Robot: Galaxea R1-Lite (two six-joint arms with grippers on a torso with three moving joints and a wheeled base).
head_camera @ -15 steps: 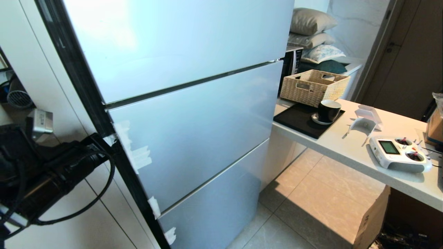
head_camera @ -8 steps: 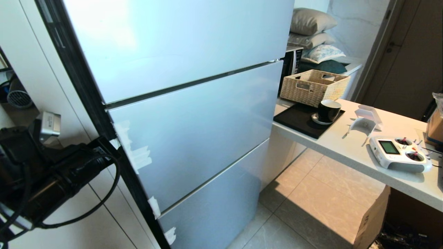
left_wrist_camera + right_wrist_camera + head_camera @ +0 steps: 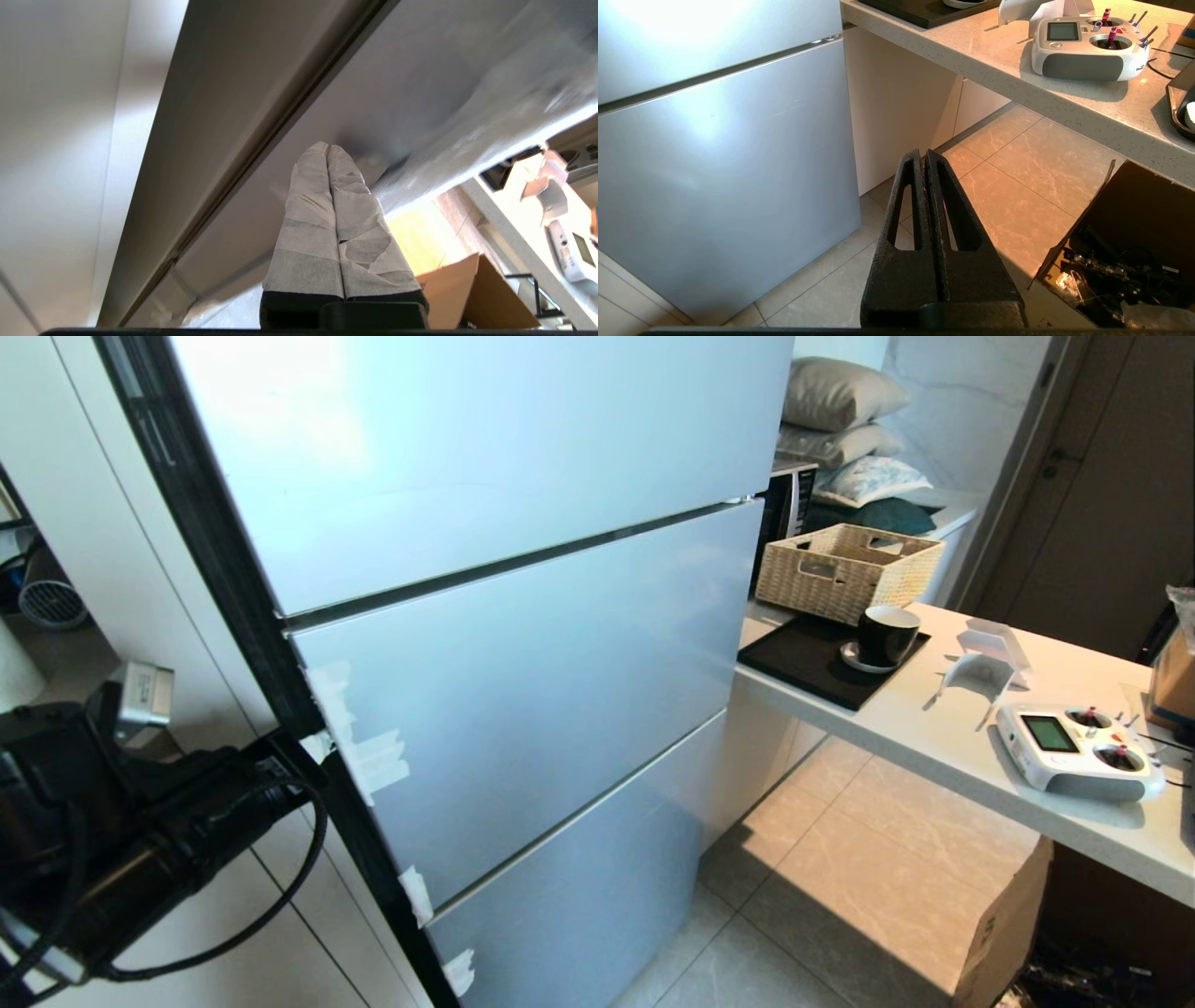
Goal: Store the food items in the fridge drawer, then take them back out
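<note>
Food items: neither fruit showed in any view; where they were could not be told.
Fridge drawer: hidden; the fridge [image 3: 523,644] stood shut, three smooth pale-blue panels split by thin dark seams, white tape patches [image 3: 359,747] along its black edge at 9 o'clock.
Left gripper [image 3: 328,151]: tape-wrapped fingers [image 3: 308,219] pressed together, clenched on nothing, tips at the fridge's edge; the black arm [image 3: 140,821] sat at 8 o'clock in the head view.
Right gripper [image 3: 923,156]: black slotted fingers clenched, empty, hanging over the floor.
Basket [image 3: 848,569]: woven, rectangular, at 2 o'clock; contents not visible.
Cup [image 3: 887,635]: dark, on a saucer on a black mat [image 3: 803,663].
Counter [image 3: 943,747]: pale speckled stone, holding a white remote controller [image 3: 1074,751].
Floor [image 3: 840,887]: beige marbled tiles, a cardboard box [image 3: 1004,924] at 5 o'clock.
Room: stacked pillows [image 3: 840,420] at 1 o'clock.
</note>
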